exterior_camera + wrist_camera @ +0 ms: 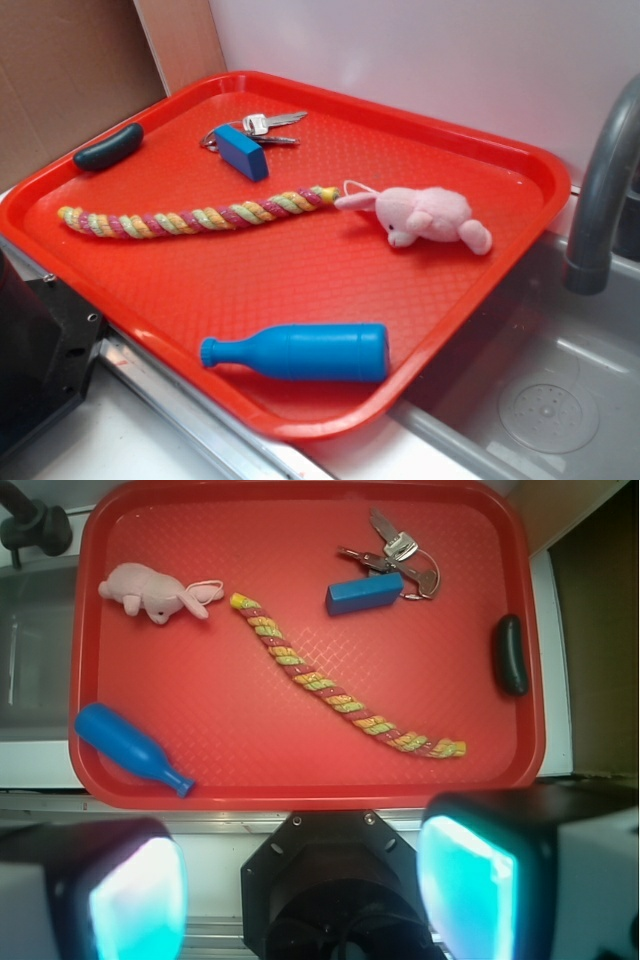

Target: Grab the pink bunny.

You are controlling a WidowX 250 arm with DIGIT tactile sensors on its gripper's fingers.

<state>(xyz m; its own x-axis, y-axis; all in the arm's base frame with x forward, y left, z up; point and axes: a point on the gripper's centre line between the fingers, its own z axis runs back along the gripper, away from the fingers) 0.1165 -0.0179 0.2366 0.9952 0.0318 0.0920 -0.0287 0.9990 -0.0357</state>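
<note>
The pink bunny (430,215) lies on its side near the right edge of the red tray (300,290), ears toward the rope. In the wrist view the bunny (150,590) is at the upper left of the tray (400,670). My gripper (300,880) is open and empty, well above the scene and back from the tray's near edge, far from the bunny. Its two cyan pads (465,880) stand wide apart. The gripper does not show in the exterior view.
On the tray lie a braided rope (200,217), a blue bottle (300,352) on its side, keys with a blue fob (242,150) and a dark oblong object (108,147). A grey faucet (600,190) and sink (560,400) are right of the tray.
</note>
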